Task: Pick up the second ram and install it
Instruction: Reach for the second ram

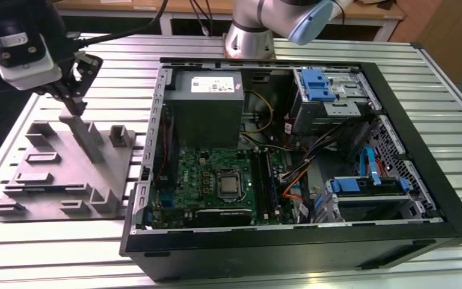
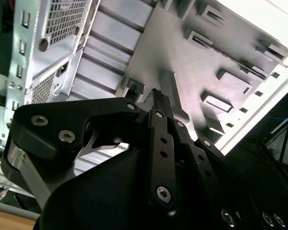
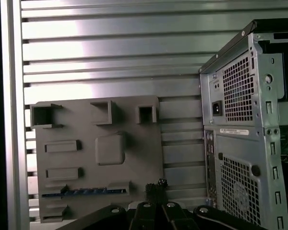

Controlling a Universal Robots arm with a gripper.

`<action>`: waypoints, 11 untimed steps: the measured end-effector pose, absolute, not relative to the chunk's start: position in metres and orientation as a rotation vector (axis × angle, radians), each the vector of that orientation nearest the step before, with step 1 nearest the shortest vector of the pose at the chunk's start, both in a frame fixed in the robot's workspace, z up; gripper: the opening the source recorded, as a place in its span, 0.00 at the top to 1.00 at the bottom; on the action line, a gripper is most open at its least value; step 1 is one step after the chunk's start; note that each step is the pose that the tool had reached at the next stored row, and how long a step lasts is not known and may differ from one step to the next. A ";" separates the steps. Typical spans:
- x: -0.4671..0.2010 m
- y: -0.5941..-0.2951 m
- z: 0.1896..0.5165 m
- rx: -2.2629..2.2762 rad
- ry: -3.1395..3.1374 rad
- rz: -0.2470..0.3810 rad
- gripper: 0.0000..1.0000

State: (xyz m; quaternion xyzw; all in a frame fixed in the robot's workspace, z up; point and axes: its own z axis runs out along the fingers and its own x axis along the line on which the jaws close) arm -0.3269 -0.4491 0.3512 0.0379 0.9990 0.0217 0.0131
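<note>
Aluminium slats of the table (image 1: 55,253) lie bare around the grey fixture plate (image 1: 55,194). The plate sits on the exterior view's left of the open computer case (image 1: 295,244), near it; in the first wrist view a strip of slats shows between the plate (image 3: 139,143) and the case's perforated rear panel (image 3: 235,143). The plate's far edge carries 3 open pockets, and a tall grey post (image 1: 84,139) stands up from its middle, the highest thing on that side. Inside the case, the green board (image 1: 215,180) lies well below the case's rim.

The gripper (image 1: 74,110) hangs over the plate at the top of the post; whether it touches the post I cannot tell. In both wrist views its fingertips (image 3: 156,186) (image 2: 156,96) come together with no gap showing, so it is closed; nothing is held between them.

The second ram (image 3: 84,192) is on the plate, seated on its thin edge in a slot along the edge opposite the 3 pockets; it shows as a blue strip. Its long axis runs along that edge, with 1 end towards the case's rear panel and the other towards the plate's outer side; it lies level, apart from the gripper.
</note>
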 end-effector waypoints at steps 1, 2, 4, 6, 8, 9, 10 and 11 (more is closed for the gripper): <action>-0.329 -0.449 0.350 0.118 3.112 0.068 0.90; -0.331 -0.449 0.349 0.118 3.112 0.068 0.90; -0.336 -0.450 0.347 0.118 3.112 0.068 0.90; -0.341 -0.450 0.345 0.118 3.112 0.068 0.90; -0.346 -0.451 0.344 0.118 3.112 0.068 0.90; -0.349 -0.451 0.343 0.118 3.112 0.068 0.90; -0.352 -0.451 0.342 0.118 3.112 0.068 0.90; -0.354 -0.451 0.341 0.118 3.112 0.068 0.90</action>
